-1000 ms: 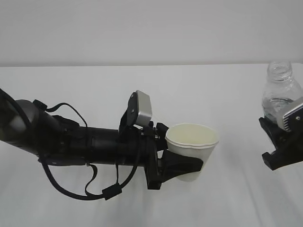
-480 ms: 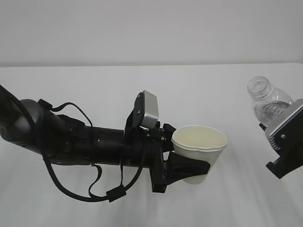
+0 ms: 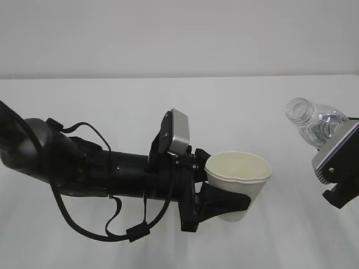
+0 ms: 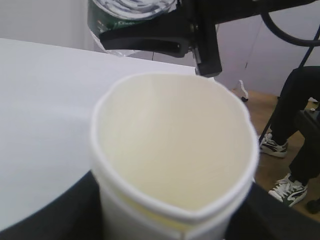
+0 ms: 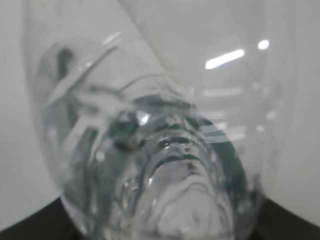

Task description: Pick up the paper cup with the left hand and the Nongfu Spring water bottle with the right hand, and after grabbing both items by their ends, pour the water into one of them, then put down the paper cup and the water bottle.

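My left gripper (image 3: pixel 227 203) is shut on the white paper cup (image 3: pixel 238 182) and holds it upright above the table, cream inside showing. The cup fills the left wrist view (image 4: pixel 172 165), squeezed to a point at its near rim and with no liquid showing in it. My right gripper (image 3: pixel 336 168) is shut on the clear water bottle (image 3: pixel 315 123) at the right edge; the bottle tilts left with its open neck (image 3: pixel 297 110) pointing toward the cup, to the right of it and above it. Clear water (image 5: pixel 165 175) shows inside the bottle in the right wrist view. Its green label (image 4: pixel 107 22) shows in the left wrist view.
The white table (image 3: pixel 112 106) runs under both arms to a pale wall. In the left wrist view a person's legs and shoes (image 4: pixel 287 187) and a wooden floor lie beyond the table's right edge.
The bottle has tipped from upright toward the left, its neck swinging toward the cup. My left arm has moved the cup a little right and down.
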Motion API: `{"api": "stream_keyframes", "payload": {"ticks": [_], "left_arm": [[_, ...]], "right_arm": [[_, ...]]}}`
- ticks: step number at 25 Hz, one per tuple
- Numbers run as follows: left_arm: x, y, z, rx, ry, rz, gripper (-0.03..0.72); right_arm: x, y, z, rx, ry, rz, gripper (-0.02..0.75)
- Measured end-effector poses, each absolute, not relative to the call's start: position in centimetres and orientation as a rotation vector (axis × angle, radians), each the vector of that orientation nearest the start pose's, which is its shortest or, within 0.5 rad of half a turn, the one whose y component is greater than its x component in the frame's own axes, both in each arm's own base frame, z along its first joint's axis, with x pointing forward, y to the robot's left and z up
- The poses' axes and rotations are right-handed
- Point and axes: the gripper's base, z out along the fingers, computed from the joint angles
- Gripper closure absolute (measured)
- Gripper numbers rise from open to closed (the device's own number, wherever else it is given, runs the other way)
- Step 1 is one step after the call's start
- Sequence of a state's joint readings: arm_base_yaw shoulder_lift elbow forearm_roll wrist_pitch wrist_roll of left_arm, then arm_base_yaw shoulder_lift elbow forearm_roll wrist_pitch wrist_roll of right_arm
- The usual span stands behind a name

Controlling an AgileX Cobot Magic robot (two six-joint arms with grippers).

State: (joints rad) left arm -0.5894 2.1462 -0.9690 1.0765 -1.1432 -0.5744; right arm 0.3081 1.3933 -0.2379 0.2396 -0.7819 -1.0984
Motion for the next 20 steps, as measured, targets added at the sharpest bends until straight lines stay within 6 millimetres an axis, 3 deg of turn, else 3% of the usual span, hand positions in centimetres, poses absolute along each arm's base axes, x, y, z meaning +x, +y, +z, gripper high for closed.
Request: {"api": "stream_keyframes", "payload": {"ticks": [6, 20], "left_arm": [[26.3, -27.6, 11.1, 1.248, 1.451, -1.222, 0.251], [26.8, -28.2, 11.5, 1.234, 1.467, -1.204, 0.253]], "right_arm": [[20.9, 5.0, 17.2, -1.062, 1.589, -0.63, 0.333], [21.0, 4.9, 17.6, -1.081, 1.542, -0.692, 0.334]]}}
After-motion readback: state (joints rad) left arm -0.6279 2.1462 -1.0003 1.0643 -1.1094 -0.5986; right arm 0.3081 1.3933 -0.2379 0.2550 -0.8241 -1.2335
